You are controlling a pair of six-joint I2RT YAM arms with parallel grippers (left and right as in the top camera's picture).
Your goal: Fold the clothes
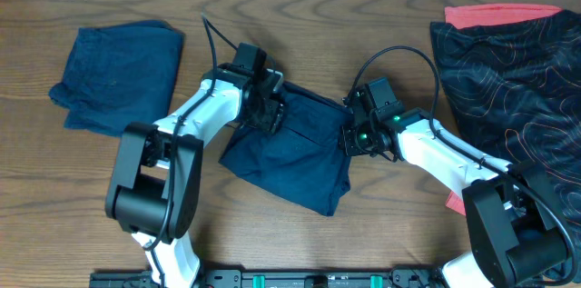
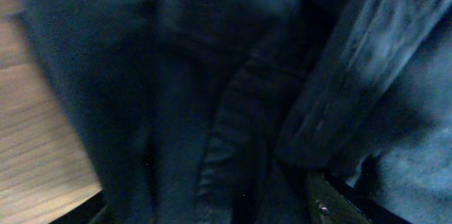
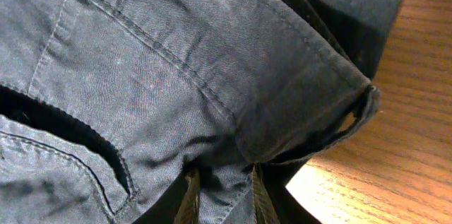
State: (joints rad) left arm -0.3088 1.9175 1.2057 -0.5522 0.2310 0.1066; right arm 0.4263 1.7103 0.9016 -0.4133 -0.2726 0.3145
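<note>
A navy garment (image 1: 295,152) lies rumpled in the middle of the table. My left gripper (image 1: 270,111) is down on its upper left edge. In the left wrist view the dark cloth (image 2: 212,75) fills the frame, and the left gripper (image 2: 212,211) has its fingers wide apart with cloth between them. My right gripper (image 1: 349,134) is at the garment's right edge. In the right wrist view the right gripper (image 3: 224,197) is part open at a fold of the navy cloth (image 3: 176,61) near a seam and a pocket slit.
A folded navy garment (image 1: 118,74) lies at the far left. A pile of black patterned cloth with a red edge (image 1: 517,70) covers the right side. Bare wooden table (image 1: 363,24) shows at the back and front.
</note>
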